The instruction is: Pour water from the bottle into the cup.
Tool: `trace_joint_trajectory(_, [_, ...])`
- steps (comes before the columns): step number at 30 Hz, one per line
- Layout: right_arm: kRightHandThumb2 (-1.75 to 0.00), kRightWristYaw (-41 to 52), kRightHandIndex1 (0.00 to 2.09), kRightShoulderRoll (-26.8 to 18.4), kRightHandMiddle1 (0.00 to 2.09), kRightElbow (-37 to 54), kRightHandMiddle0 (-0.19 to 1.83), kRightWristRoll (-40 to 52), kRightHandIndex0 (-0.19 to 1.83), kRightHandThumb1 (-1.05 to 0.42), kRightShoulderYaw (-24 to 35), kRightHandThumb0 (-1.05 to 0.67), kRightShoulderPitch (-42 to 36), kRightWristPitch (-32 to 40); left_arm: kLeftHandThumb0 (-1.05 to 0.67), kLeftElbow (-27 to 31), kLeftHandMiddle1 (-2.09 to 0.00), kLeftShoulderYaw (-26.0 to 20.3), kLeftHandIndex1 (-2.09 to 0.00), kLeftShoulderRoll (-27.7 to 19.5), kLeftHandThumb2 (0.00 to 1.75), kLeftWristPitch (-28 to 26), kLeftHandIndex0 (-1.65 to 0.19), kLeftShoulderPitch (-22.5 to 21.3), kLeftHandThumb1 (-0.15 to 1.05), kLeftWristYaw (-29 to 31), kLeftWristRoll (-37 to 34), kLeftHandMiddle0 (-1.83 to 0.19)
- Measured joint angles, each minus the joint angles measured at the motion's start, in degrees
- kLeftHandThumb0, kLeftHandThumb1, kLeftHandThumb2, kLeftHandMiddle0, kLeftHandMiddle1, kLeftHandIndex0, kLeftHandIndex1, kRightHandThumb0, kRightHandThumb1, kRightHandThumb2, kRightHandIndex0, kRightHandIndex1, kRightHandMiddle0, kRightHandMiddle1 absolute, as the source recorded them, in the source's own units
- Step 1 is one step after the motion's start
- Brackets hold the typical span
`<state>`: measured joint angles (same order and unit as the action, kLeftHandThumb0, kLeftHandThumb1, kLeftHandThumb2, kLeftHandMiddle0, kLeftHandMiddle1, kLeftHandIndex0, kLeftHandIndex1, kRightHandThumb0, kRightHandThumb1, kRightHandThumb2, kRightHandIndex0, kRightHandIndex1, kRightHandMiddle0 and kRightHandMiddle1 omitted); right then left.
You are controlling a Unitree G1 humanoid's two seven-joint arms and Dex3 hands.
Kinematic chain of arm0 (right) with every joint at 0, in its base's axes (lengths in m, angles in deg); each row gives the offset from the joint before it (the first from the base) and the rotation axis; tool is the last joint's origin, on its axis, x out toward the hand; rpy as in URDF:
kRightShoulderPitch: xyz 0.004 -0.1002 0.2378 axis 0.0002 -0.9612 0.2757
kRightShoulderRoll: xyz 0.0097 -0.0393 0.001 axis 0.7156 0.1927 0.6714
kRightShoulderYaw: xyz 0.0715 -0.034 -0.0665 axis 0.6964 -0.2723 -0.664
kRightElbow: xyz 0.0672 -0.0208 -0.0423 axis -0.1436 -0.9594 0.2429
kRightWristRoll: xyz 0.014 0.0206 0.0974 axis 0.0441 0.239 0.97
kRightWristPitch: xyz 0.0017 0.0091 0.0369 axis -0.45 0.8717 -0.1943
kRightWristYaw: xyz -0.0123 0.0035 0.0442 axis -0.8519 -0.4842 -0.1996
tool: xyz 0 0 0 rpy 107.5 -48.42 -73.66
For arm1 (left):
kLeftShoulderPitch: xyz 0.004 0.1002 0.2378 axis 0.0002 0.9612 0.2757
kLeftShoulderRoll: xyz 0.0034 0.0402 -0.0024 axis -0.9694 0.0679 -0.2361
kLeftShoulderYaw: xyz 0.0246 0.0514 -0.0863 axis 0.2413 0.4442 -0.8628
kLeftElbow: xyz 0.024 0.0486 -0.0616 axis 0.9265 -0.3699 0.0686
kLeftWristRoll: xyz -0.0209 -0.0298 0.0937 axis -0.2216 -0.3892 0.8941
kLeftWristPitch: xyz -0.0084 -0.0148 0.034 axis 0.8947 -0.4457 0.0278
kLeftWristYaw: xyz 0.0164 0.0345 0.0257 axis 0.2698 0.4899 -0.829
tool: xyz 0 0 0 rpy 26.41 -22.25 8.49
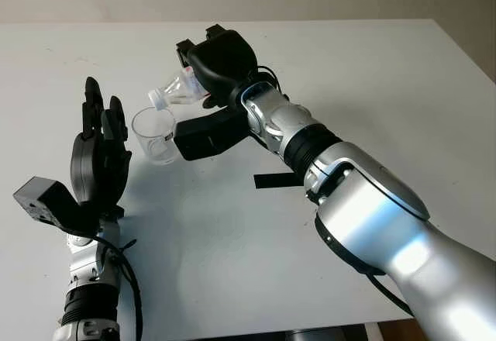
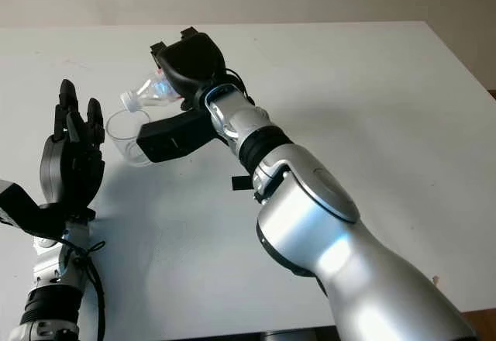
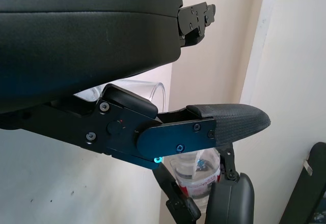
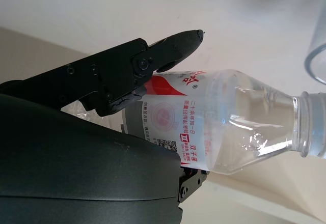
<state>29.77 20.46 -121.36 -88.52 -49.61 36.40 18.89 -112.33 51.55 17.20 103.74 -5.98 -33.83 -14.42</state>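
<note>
My right hand is shut on a clear plastic water bottle with a red and white label. The bottle is tipped over, its open neck pointing down to the left, just above the rim of the clear cup. The cup stands upright on the white table. In the right wrist view the bottle's neck lies close to the cup's rim. My left hand is open, held upright just left of the cup, apart from it.
A strip of black tape lies on the table right of the cup, under my right forearm. The table's right edge runs along the far right.
</note>
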Motion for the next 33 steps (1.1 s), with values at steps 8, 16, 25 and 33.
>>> trace_joint_trajectory(8, [-0.05, -2.69, 2.09, -0.40, 1.43, -0.24, 0.25, -3.21, 0.70, -0.96, -3.65, -0.40, 0.00, -0.01, -0.87, -0.28, 0.00, 0.04, 0.00, 0.07, 0.56, 0.00, 0.19, -0.27, 1.05, -0.09, 0.02, 0.12])
trace_joint_trajectory(16, [-0.06, -3.16, 2.09, -0.87, 1.68, -0.24, 0.18, -3.80, 0.69, -1.01, -4.66, -0.36, 0.00, -0.16, -0.87, -0.30, 0.00, 0.07, 0.00, 0.21, 0.55, 0.00, 0.19, -0.32, 1.05, -0.41, 0.03, 0.13])
trace_joint_trajectory(25, [-0.05, -5.79, 2.09, -0.91, 1.85, -0.24, 0.13, -3.74, 0.74, -1.01, -4.63, -0.34, -0.01, -1.42, -0.87, -0.40, 0.00, 0.07, 0.00, 0.22, 0.55, -0.01, 0.19, -0.39, 1.05, -0.42, 0.01, 0.13])
trace_joint_trajectory(33, [-0.05, -6.85, 2.09, -0.94, 1.88, -0.24, 0.16, -4.29, 0.77, -0.99, -5.22, -0.35, -0.01, -2.46, -0.87, -0.83, 0.00, 0.05, 0.00, 0.22, 0.55, 0.00, 0.19, -0.60, 1.05, -0.19, 0.00, 0.13])
